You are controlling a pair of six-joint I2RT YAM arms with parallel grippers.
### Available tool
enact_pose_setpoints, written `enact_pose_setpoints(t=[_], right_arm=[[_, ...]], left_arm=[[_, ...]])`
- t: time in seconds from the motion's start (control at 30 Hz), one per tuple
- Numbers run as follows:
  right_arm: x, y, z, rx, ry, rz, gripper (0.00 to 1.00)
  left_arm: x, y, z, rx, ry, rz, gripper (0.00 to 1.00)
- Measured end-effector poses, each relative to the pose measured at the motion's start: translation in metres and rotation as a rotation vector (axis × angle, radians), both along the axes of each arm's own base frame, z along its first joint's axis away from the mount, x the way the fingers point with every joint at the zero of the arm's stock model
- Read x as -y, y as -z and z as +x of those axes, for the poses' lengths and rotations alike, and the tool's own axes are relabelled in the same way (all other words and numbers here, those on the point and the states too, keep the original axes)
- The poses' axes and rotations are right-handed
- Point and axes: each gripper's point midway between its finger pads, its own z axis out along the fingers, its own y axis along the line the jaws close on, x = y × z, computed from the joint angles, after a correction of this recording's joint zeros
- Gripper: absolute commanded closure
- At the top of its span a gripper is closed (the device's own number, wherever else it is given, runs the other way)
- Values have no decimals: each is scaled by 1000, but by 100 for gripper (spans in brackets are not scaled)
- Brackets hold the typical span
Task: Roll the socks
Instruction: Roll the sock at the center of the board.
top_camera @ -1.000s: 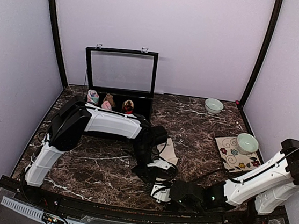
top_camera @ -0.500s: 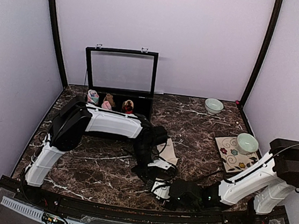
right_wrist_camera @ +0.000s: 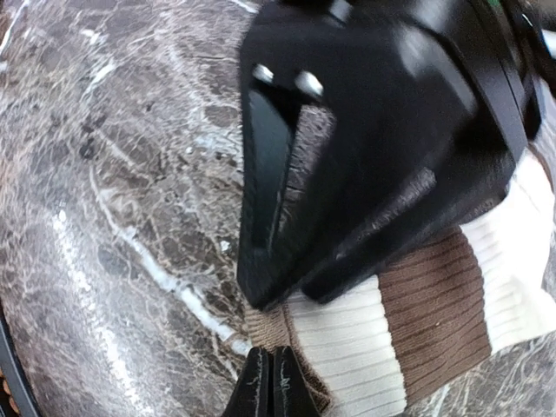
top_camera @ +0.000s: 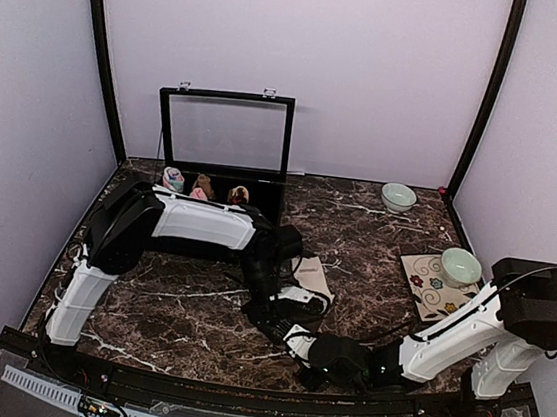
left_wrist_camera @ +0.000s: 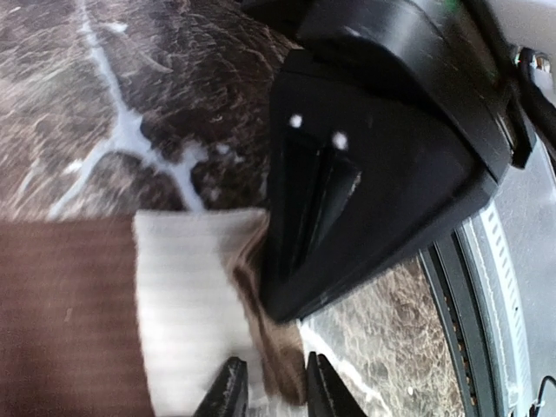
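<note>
Jaws of the right gripper [right_wrist_camera: 269, 384] are closed at the brown hem of the sock [right_wrist_camera: 417, 321]; those of the left gripper [left_wrist_camera: 274, 393] stand narrowly apart.
Cream with brown bands, the sock lies flat on the marble table [top_camera: 178, 298], near the front edge at centre. Its folded brown edge sits between the left fingers [left_wrist_camera: 230, 393]; I cannot tell whether they pinch it. The right tips meet at that same hem, and any cloth caught there is hidden. Both grippers face each other closely over this end. At the back left stands an open black case [top_camera: 227, 132] with rolled bundles [top_camera: 200, 188] inside. A bowl [top_camera: 460, 265] sits on a floral mat [top_camera: 428, 294] at right.
</note>
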Motion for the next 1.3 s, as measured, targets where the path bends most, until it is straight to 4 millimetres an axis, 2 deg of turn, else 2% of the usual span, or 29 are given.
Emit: enact_pose_setpoints(t=[0.07, 0.17, 0.37, 0.5, 0.53, 0.6, 0.7, 0.73, 0.77, 0.87, 0.97, 1.07, 1.13, 1.23, 1.3], right_arm=[[0, 0, 1, -35, 42, 33, 100], [3, 2, 1, -96, 111, 89, 100], [10, 2, 0, -233, 243, 231, 100], [17, 2, -2, -335, 305, 310, 100], [18, 2, -2, -356, 314, 323, 100], [23, 1, -2, -411, 332, 350, 100], [30, 0, 1, -494, 355, 390, 100], [32, 1, 0, -527, 358, 399, 100], [32, 1, 0, -545, 359, 401, 100], [31, 2, -1, -594, 357, 408, 100], [29, 2, 0, -634, 357, 414, 100], [29, 3, 2, -675, 364, 427, 100], [29, 3, 5, -705, 371, 437, 100], [29, 4, 6, -754, 373, 444, 100], [29, 4, 7, -792, 374, 448, 100]], left_arm=[[-5, -4, 3, 6, -24, -6, 67], [-12, -14, 10, 23, -65, -25, 44], [-30, -28, 20, 83, -125, -49, 40], [-41, -32, 28, 196, -156, -53, 40], [-42, -34, 33, 234, -165, -51, 36], [-41, -35, 48, 321, -194, -43, 3], [-40, -33, 75, 461, -251, -23, 1], [-42, -31, 90, 538, -294, -8, 1], [-42, -31, 92, 545, -299, -5, 1], [-56, -30, 119, 651, -441, 18, 1], [-68, -34, 135, 652, -509, 23, 1], [-70, -40, 131, 618, -505, 3, 1], [-69, -45, 120, 655, -479, -46, 2], [-65, -54, 80, 663, -378, -120, 12], [-51, -65, 57, 649, -300, -185, 17]])
